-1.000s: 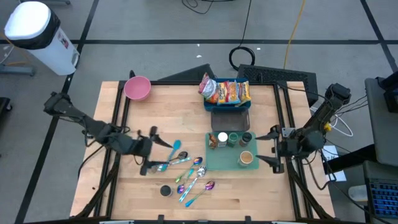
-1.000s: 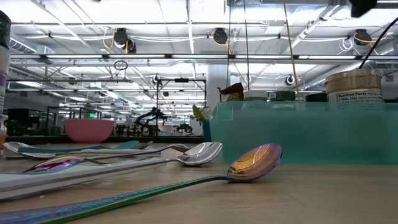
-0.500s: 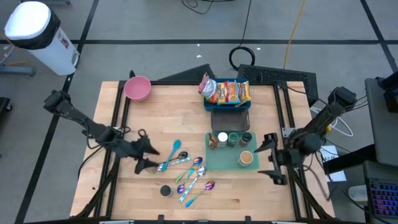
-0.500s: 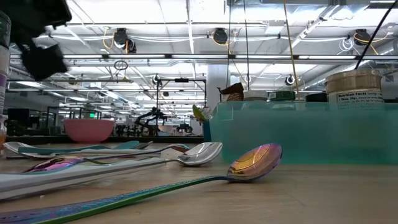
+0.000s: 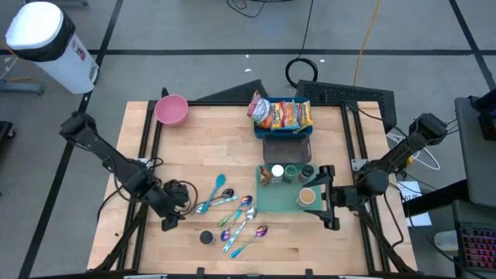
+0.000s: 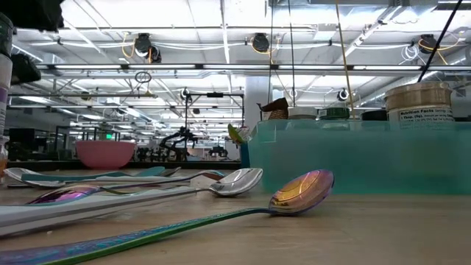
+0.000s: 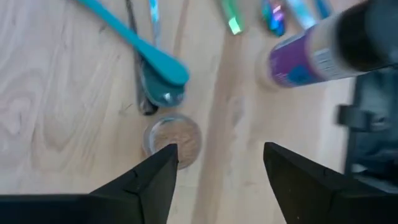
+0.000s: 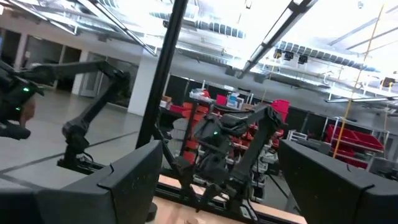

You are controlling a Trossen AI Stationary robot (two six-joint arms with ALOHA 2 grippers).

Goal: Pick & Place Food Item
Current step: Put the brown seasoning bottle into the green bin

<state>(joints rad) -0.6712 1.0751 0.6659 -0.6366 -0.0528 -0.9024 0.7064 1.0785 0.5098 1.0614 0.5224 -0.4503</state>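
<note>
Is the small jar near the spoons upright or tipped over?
Upright. The high view shows the jar as a round top, and the left wrist view sees it at a slant from the side.

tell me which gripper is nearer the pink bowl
Left. The left gripper sits below the pink bowl on the same side of the table; the right gripper is across, by the green tray.

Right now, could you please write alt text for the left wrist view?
The left claw hangs open over the wooden table, above a small round jar of tan powder. Beyond lie teal-handled spoons and a purple-labelled bottle.
</note>
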